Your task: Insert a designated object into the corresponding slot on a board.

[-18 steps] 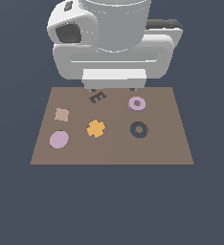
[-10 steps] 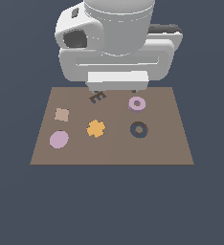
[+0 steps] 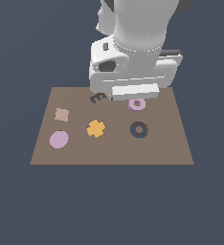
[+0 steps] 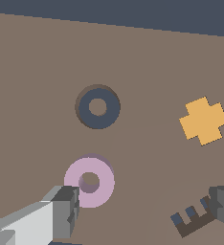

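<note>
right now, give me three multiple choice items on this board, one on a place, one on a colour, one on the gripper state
1. In the exterior view, the dark slot lies where from the pink ring?
A. nearer the camera
B. farther from it
C. far on the view's left

2. What colour is the cross?
A. green
B. orange
C. white

3. How is the gripper?
A. shut on the pink ring
B. shut on the cross
C. open, holding nothing

Answers: 1 A, the slot sits below the ring, toward the board's near edge. 2 B, it shows orange in both views. 3 C, the wrist view shows the fingers wide apart, with the ring lying flat beside one.
</note>
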### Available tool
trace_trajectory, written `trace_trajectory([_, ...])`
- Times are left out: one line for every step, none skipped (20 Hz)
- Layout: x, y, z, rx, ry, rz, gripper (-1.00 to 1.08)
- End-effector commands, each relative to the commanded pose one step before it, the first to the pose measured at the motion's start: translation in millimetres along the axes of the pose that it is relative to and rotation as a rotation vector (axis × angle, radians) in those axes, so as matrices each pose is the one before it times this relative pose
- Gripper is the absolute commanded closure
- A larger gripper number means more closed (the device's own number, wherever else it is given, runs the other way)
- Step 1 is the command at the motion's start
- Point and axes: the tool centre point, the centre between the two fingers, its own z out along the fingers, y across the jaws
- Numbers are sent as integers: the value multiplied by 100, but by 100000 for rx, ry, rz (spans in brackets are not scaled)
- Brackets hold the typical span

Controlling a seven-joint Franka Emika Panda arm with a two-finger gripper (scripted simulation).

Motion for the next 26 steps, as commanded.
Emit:
trace_trajectory([-797, -1422, 1966, 250, -254, -2227, -92])
trace_trajectory([-255, -497, 705, 69, -70, -775, -92])
trace_trajectory([-231, -460, 657, 59, -66, -719, -92])
trace_trajectory([-210, -423, 607, 52, -61, -661, -92])
trace_trajectory([-190, -385, 554, 47, -55, -602, -92])
trace_trajectory([-171, -346, 500, 42, -50, -540, -92])
trace_trajectory([-151, -310, 445, 37, -45, -485, -92])
trace_trajectory([-130, -270, 390, 31, -39, -423, -92])
trace_trajectory([-109, -228, 335, 24, -33, -356, -92])
trace_trajectory([-88, -191, 279, 17, -28, -299, -92])
trace_trajectory([-66, -151, 224, 9, -23, -238, -92])
trace_trajectory([-44, -107, 168, 0, -16, -168, -92])
trace_trajectory([-21, -74, 113, -9, -12, -119, -92])
trace_trajectory([1, -1, 54, 0, 0, 0, -92])
trace_trajectory([24, 5, 1, 0, 0, 0, -92])
trace_trajectory([47, 36, -53, -82, 1, 52, -92])
trace_trajectory([41, 46, -64, -21, 5, 66, -92])
trace_trajectory([14, 3, -22, 0, 0, 0, -92])
trace_trajectory([-59, -37, 55, 29, -78, -50, -92])
trace_trajectory([1, 0, 33, 0, 0, 0, -92])
trace_trajectory([3, 1, 99, 0, 0, 0, -92])
trace_trajectory([5, 1, 165, 0, 0, 0, -92])
trace_trajectory([6, 2, 231, 0, 0, 0, -92])
trace_trajectory([6, 2, 297, 0, 0, 0, -92])
trace_trajectory([3, 28, 323, -29, 41, 47, -92])
trace_trajectory([2, 3, 298, 0, 0, 0, -92])
